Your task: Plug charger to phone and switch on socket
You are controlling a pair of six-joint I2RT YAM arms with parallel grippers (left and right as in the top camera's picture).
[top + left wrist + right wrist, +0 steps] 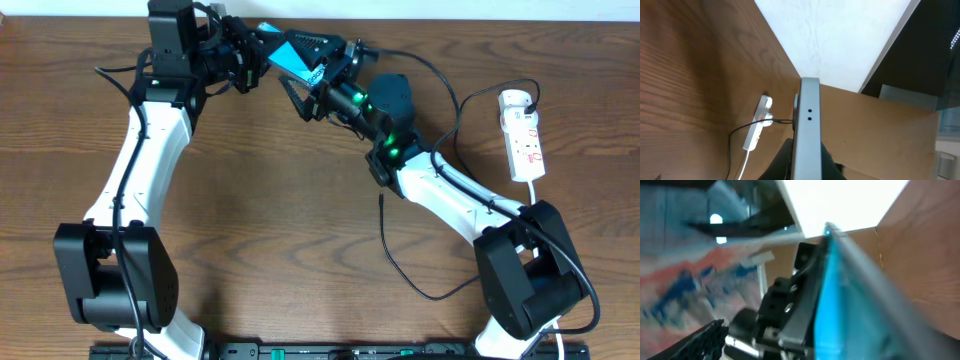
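Cable: thin black charger cable lies loose at lower centre of the brown wooden bench; limp and light, best taken just behind its tip.
Strip: white oblong power strip at right edge.
Phone: slim cyan-screened phone raised at top centre; rigid, probably slippery.
Fingers: left fingers clamped on the phone's edges; right fingers beside it, and they are wide open.

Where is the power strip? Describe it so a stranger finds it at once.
Start at the wooden table and go to its right side, past the right arm. There lies the power strip, a narrow white bar. Unlike the thin black cable looping nearby, it is a rigid white block dotted with red switches.
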